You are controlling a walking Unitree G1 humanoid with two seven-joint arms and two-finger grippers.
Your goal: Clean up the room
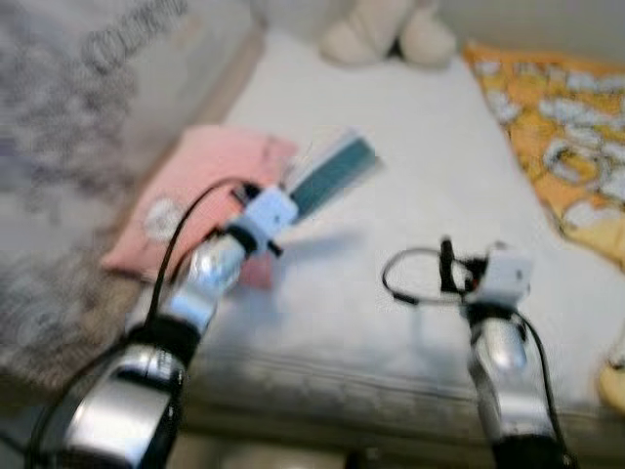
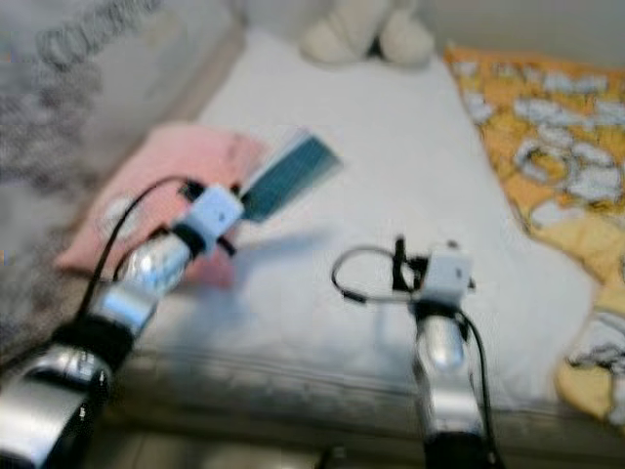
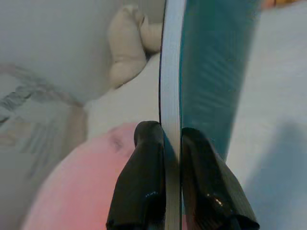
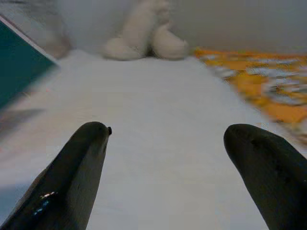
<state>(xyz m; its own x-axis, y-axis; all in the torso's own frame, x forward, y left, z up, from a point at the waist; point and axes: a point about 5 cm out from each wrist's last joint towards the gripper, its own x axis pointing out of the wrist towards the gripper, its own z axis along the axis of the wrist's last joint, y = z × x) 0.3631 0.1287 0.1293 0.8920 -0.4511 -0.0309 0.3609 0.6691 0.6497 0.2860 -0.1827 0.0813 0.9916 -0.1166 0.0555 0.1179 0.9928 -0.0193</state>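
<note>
the left gripper (image 3: 171, 143), left of centre in the head view, pinches a teal book (image 1: 332, 174) held above the white bed (image 1: 430, 176), beside a pink pillow (image 1: 195, 191). the right gripper (image 4: 177, 143), lower right, hovers over the sheet with fingers spread wide. a cream plush toy (image 1: 386, 34) sits top centre, an orange blanket (image 1: 557, 127) at right.

head views blurred | plush toy (image 1: 389, 34) cut by top edge | orange blanket (image 1: 557, 127) runs off right edge | teal book (image 3: 211, 72) cover unreadable, top cut off in left wrist view | pillow (image 1: 186, 200) print indistinct
</note>
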